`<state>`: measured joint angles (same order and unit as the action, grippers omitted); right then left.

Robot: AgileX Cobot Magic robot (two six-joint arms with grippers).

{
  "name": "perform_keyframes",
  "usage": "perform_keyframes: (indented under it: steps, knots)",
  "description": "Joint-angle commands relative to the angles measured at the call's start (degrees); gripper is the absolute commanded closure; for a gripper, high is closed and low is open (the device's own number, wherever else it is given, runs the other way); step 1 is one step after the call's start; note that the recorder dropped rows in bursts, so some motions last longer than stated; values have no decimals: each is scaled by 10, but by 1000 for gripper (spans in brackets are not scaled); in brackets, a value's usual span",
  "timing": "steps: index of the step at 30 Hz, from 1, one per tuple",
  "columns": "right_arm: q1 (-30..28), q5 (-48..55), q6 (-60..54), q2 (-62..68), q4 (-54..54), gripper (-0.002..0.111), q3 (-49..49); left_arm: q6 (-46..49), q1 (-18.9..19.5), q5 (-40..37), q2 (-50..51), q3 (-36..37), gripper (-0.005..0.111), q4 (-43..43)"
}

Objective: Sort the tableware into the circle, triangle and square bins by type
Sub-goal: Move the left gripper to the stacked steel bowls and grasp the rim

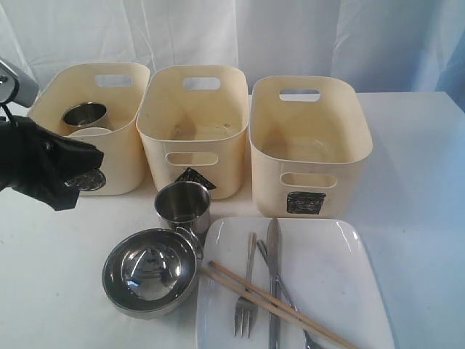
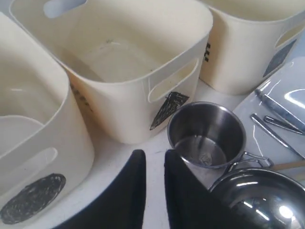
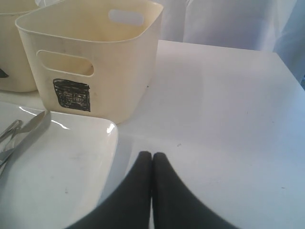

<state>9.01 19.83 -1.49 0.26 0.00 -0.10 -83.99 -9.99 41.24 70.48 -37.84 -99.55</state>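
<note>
The circle bin (image 1: 129, 149) on the left holds a steel mug (image 1: 85, 115) and a small white bowl (image 1: 91, 131). The triangle bin (image 1: 227, 156) and the square bin (image 1: 341, 156) hold nothing that I can see. In front stand a second steel mug (image 1: 182, 206) and a steel bowl (image 1: 149, 270). The white plate (image 1: 327, 269) carries the fork (image 1: 247, 298), knife (image 1: 273, 269), spoon (image 1: 289, 294) and chopsticks (image 1: 269, 299). My left gripper (image 2: 155, 160) hovers before the circle bin, its jaws a narrow gap apart and empty. My right gripper (image 3: 152, 155) is shut over bare table beside the plate (image 3: 57, 162).
The three bins stand side by side along the back of the white table (image 1: 414, 182). A white curtain hangs behind them. In the left wrist view the mug (image 2: 205, 136) stands just beyond my fingertips, against the steel bowl (image 2: 257, 195).
</note>
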Motion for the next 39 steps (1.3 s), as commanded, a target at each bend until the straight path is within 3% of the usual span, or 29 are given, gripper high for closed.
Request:
perform_keyframes:
  steps: [1, 11, 15, 21, 39]
  knots:
    - [-4, -2, 2, -3, 0, 108, 1, -27, -1, -8, 19, 14, 81, -4]
    - [-4, -2, 2, -3, 0, 108, 1, -88, -2, -12, 95, 25, 54, -4]
    - [-4, -2, 2, -3, 0, 108, 1, -90, -24, 3, 121, 25, 48, -4]
    - [-4, -2, 2, -3, 0, 108, 1, -91, -56, 4, 141, 25, 47, -4]
    - [-4, -2, 2, -3, 0, 108, 1, -91, -56, -30, 182, 28, 47, -4]
